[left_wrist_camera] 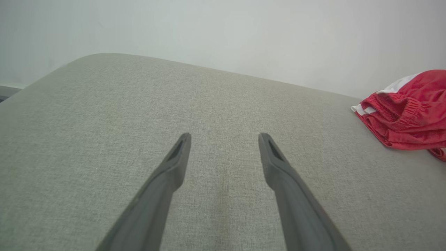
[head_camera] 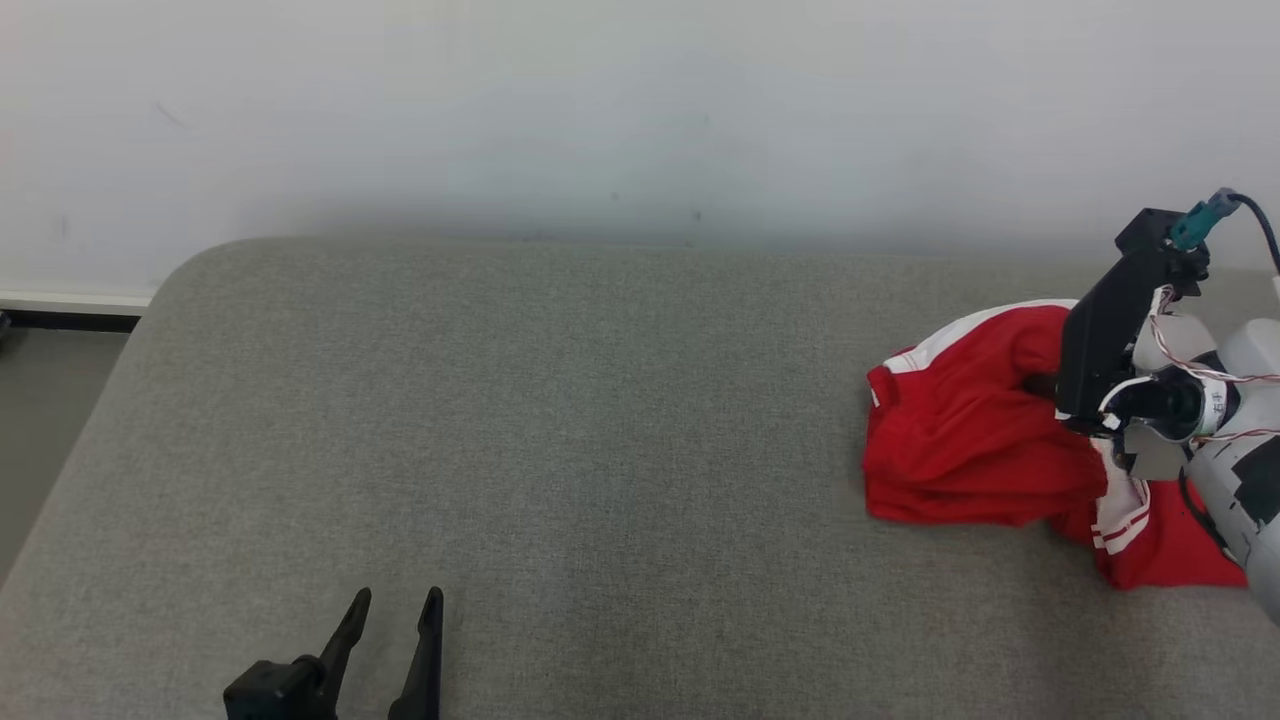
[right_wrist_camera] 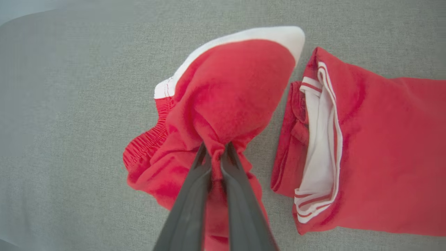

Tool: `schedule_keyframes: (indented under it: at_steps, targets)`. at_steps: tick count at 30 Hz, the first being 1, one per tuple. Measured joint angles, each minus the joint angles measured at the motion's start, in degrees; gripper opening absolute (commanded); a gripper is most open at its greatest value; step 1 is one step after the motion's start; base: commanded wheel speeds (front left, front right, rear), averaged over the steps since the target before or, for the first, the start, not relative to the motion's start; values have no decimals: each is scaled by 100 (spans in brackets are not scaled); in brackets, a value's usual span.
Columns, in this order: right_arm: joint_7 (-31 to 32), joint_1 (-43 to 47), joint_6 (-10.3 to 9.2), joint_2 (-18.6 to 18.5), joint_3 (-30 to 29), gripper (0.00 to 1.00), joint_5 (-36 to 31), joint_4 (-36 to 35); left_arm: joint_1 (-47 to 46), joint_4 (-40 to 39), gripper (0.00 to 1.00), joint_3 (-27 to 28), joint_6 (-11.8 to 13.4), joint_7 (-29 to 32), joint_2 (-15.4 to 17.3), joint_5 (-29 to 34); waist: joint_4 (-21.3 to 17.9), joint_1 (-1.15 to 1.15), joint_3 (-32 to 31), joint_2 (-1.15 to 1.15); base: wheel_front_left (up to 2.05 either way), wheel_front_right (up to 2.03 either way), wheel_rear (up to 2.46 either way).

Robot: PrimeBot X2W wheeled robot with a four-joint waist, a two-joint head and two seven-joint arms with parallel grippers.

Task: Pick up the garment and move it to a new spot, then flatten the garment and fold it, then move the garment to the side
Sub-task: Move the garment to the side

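The garment is a pair of red shorts with white trim, bunched at the right end of the grey cushioned surface. My right gripper is shut on a pinch of its red fabric, which rises in a peak toward the fingers; one leg with a white striped hem lies flat beside it. In the head view the right wrist covers the pinch point. My left gripper stands open over bare surface at the lower left, far from the garment, nothing between its fingers.
A pale wall runs behind the surface. The surface's rounded left corner drops off to a strip of dark floor and baseboard. Bare grey fabric stretches between the two grippers.
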Motion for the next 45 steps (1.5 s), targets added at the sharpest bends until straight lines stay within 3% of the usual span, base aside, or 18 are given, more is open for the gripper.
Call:
schedule_keyframes:
  at_steps: [10, 30, 39, 45]
  targets:
    - [-8, -373, 1, -403, 63, 0, -261, 244, -93, -48, 100, -32, -99, 0, 47, 131, -225, 0, 278, 0, 0, 0, 0]
    - [-408, -855, 79, -794, 226, 0, -700, 615, -382, -118, 100, -159, -202, 0, 52, 204, -658, 1, 722, 0, 0, 0, 0]
    - [-612, -906, 78, -1062, 471, 0, -1063, 771, -521, -120, 100, -253, -256, 0, 48, 255, -619, 1, 867, 0, 0, 0, 0]
    - [-704, -870, -29, -1161, 649, 0, -1288, 916, -580, -122, 100, -261, -303, 0, 49, 255, -494, 1, 991, 0, 0, 0, 0]
